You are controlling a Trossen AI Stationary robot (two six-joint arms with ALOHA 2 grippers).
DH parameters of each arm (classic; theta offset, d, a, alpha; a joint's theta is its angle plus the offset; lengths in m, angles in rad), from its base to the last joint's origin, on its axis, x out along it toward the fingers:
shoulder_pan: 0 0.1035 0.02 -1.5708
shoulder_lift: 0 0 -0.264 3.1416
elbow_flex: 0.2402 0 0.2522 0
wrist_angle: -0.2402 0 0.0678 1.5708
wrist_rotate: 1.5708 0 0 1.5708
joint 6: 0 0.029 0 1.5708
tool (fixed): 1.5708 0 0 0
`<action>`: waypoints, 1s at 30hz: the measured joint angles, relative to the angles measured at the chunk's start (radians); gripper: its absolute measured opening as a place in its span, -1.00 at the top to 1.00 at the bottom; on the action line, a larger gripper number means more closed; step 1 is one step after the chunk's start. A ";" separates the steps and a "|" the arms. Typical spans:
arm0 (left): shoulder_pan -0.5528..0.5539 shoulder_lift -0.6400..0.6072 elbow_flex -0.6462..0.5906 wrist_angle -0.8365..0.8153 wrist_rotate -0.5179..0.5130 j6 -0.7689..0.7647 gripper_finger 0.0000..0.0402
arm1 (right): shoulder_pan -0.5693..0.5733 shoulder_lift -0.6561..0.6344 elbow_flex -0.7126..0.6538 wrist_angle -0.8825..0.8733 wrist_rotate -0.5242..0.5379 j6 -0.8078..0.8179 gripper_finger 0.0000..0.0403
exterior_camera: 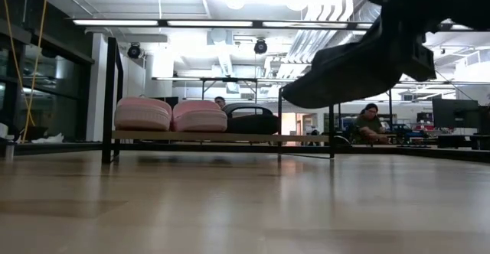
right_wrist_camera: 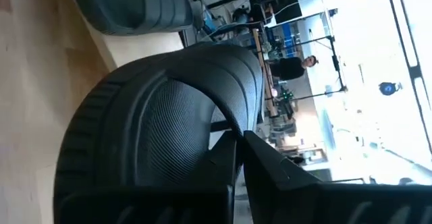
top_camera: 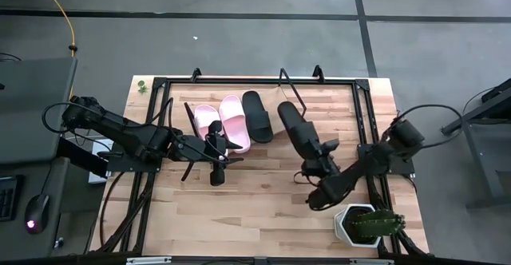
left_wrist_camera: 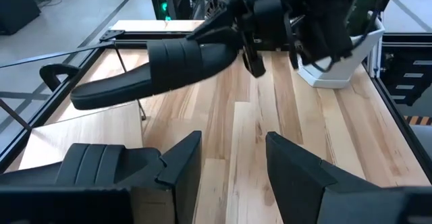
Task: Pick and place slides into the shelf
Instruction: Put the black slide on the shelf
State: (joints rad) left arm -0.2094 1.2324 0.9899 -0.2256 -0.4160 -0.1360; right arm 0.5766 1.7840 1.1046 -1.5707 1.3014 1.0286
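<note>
Two pale pink rubber slides (top_camera: 222, 123) side by side on the tilted light wooden shelf (top_camera: 339, 105), black rubber slide (top_camera: 257, 116) just right of them, second black slide (top_camera: 297, 127) raised off the shelf farther right, white potted plant (top_camera: 366, 224) at the table's near right corner

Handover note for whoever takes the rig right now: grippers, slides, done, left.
Right gripper: shut on the second black slide, held in the air at the shelf's right part.
Left gripper: open, empty, beside the pink slides.
On the shelf: two pink slides and one black slide, side by side.
Done: three placed.
Left: set the held slide down next to the black one.
</note>
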 joint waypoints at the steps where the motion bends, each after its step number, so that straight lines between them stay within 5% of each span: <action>1: 0.000 0.000 0.000 0.000 0.000 0.000 0.25 | 0.003 -0.017 -0.012 0.000 -0.001 0.007 1.00; 19: 0.000 0.000 0.000 0.042 -0.008 0.000 0.25 | -0.103 -0.057 -0.014 0.204 0.095 -0.271 1.00; 30: 0.000 0.000 0.000 0.042 -0.008 0.000 0.25 | -0.152 -0.057 -0.014 0.218 0.158 -0.286 1.00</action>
State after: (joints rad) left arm -0.2092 1.2324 0.9901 -0.1841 -0.4236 -0.1360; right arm 0.4244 1.7271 1.0908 -1.3525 1.4597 0.7429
